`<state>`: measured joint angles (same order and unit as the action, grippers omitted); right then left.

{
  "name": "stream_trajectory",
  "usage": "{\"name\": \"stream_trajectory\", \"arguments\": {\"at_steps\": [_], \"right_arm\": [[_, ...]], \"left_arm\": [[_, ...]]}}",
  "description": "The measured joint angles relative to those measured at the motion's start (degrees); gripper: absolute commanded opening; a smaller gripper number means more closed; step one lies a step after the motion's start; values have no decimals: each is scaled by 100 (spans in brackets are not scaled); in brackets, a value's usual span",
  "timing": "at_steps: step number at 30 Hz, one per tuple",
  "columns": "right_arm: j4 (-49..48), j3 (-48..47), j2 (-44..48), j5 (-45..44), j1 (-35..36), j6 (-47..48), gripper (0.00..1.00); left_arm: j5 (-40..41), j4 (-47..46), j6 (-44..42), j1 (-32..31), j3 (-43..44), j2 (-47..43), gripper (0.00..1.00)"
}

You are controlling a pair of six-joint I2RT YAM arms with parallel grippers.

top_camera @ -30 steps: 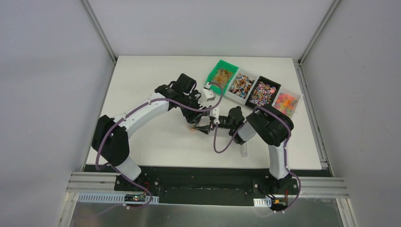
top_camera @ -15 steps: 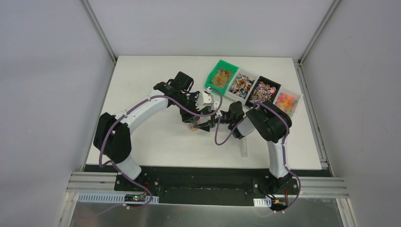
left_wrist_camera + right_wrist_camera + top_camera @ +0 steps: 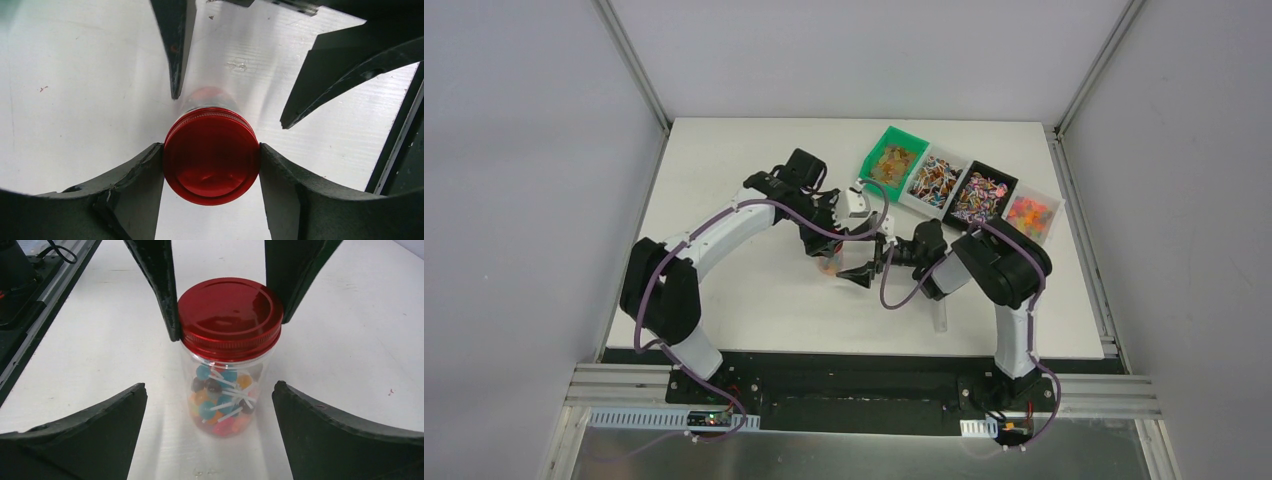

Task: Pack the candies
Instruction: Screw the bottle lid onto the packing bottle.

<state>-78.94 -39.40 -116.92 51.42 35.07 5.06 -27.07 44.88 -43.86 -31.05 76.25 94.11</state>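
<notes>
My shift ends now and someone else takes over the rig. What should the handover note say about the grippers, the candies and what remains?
Left gripper: shut on the red lid, one finger on each side.
Right gripper: open, fingers on either side of the jar, not touching it.
Candies: some are in the clear jar, which the left gripper holds tilted above the table. More are in four bins at the far right.
Done: jar partly filled, lid on.
Left: whether the lid is tight cannot be told. Check it, then set the jar down and release.
</notes>
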Motion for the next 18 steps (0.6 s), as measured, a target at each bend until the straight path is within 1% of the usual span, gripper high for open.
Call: {"name": "stream_trajectory", "arguments": {"at_steps": [4,7,10,12,15,18], "right_arm": [[4,376,380,-229,-48,-4,99],[46,616,765,-426,-76,-7,99],[214,887,1320,-769,-83,-33,99],[391,1047,1718,-1038,-83,-72,99],[1093,1163,2546,-1473,-87,-186,99],[2371,1027,3552,-1934,-87,-372,99]], "left_arm": [[188,-90,208,2,-107,-107,22],[474,-131,431,44,-199,-225,20],[791,-127,772,315,-229,-306,20],[994,-136,1058,654,-229,-321,20],[1261,-142,1491,1161,-229,-328,24],[1436,-184,1895,1600,-280,-354,25]]}}
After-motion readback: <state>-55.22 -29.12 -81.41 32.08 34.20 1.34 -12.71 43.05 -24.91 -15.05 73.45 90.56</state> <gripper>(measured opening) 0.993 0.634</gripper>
